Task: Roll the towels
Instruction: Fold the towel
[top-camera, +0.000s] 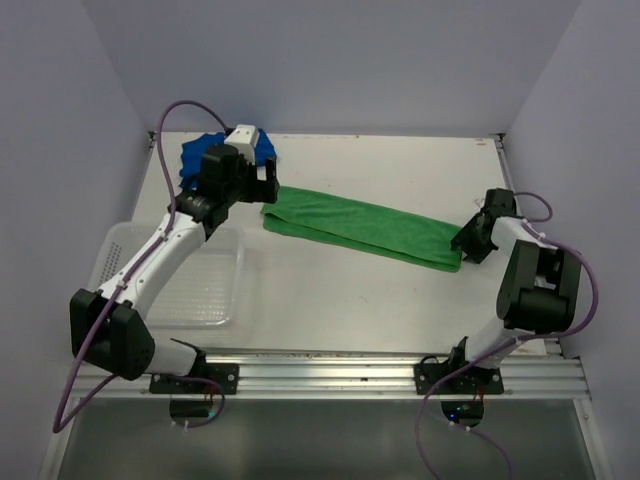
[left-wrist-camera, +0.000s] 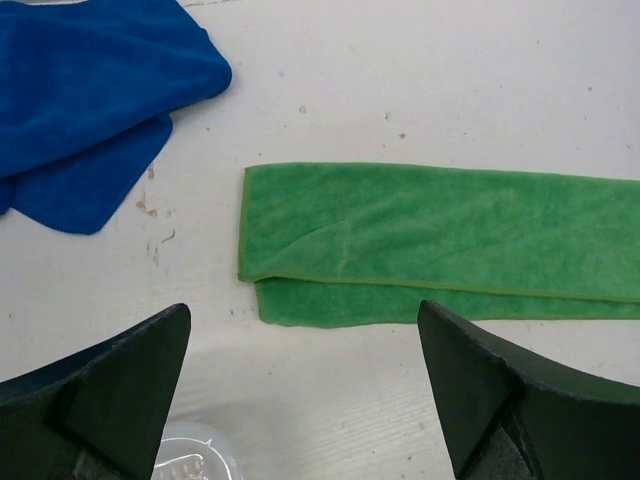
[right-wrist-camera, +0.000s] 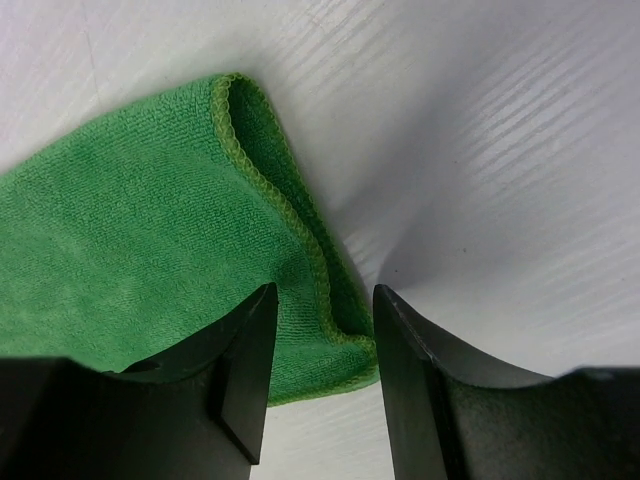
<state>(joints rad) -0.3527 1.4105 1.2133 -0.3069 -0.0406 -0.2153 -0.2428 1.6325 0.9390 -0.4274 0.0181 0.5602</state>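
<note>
A bright green towel (top-camera: 360, 230), folded into a long strip, lies slantwise across the table. Its left end (left-wrist-camera: 330, 240) lies just ahead of my left gripper (left-wrist-camera: 303, 310), whose jaws stand wide open and empty above bare table. A royal blue towel (left-wrist-camera: 80, 100) lies crumpled at the back left, partly hidden under the left wrist in the top view (top-camera: 200, 150). My right gripper (right-wrist-camera: 325, 295) is low at the green towel's right end (right-wrist-camera: 150, 250). Its fingers are partly open and straddle the hemmed corner, with a gap showing beside the right finger.
A white perforated plastic basket (top-camera: 118, 240) stands at the near left under the left arm; its corner (left-wrist-camera: 190, 455) shows below the left fingers. Grey walls close in the table on three sides. An aluminium rail (top-camera: 330, 370) runs along the near edge.
</note>
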